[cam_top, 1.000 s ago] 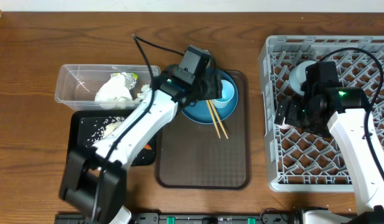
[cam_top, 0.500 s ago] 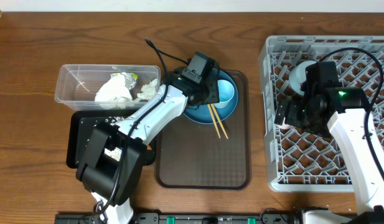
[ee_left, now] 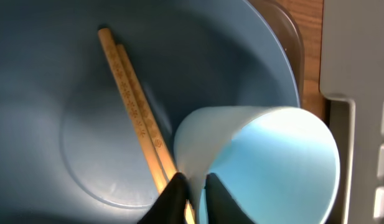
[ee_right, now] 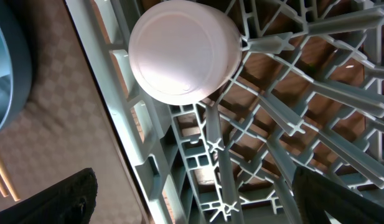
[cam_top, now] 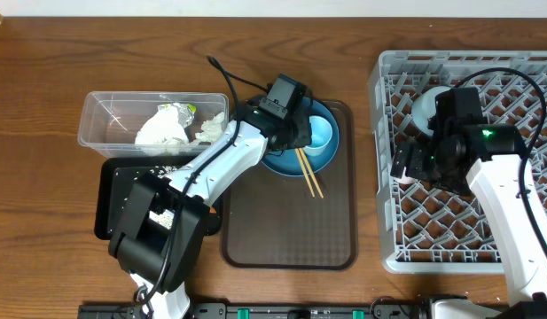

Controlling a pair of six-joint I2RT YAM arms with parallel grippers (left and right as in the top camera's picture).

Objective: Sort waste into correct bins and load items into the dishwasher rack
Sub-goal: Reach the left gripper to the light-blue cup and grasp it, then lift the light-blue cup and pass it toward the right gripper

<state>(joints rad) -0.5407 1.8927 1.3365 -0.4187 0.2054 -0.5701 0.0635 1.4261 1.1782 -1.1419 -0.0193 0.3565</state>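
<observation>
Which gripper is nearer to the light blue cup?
Left. The left gripper grips the light blue cup at its rim; the right gripper is far off, over the dishwasher rack.

Left wrist view: the fingertips of the left pincer [ee_left: 192, 198] sit almost together and are cut off by the lower edge. Pinched between them is the wall of the light blue plastic cup [ee_left: 266, 155]. The chopstick ends vanish behind the tips. The wide round blue bowl [ee_left: 48, 93] beyond the pincer runs off the top and left edges.

Overhead: the left arm [cam_top: 211, 168] covers that pincer and, behind it, part of the shallow black rectangular tray [cam_top: 106, 213], whose contents are too small to read.

Right wrist view: the fingers of the right pincer [ee_right: 198, 196] are dark blurs in the lower corners. Ahead of it is a pale round upturned vessel [ee_right: 182, 50], cup or bowl unclear.
</observation>
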